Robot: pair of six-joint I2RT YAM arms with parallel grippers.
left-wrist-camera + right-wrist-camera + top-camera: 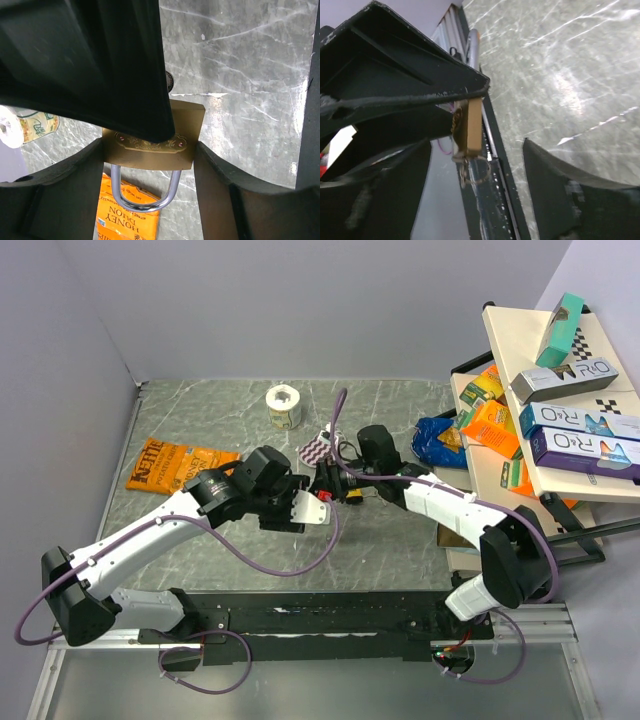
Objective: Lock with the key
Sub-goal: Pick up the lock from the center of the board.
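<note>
One brass padlock (pixel 150 145) is being clamped by its sides in the left pincer (pixel 150 165), above the middle of the surface (pixel 240 75). The right pincer (pixel 476 165) is being held wide just beside it, gripping nothing. The key's head is being made out at the padlock's end, and the locking turn is judged outstanding. The keyhole is being hidden behind the right pincer.

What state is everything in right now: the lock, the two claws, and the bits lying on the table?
padlock: clamped by its sides.
shackle: both legs seem seated in the body; locked or not, cannot tell.
left gripper: shut on the padlock.
right gripper: open, holding nothing.
key: in the padlock, its head partly visible.
chip bag: lying flat.
white roll: standing on end.
</note>
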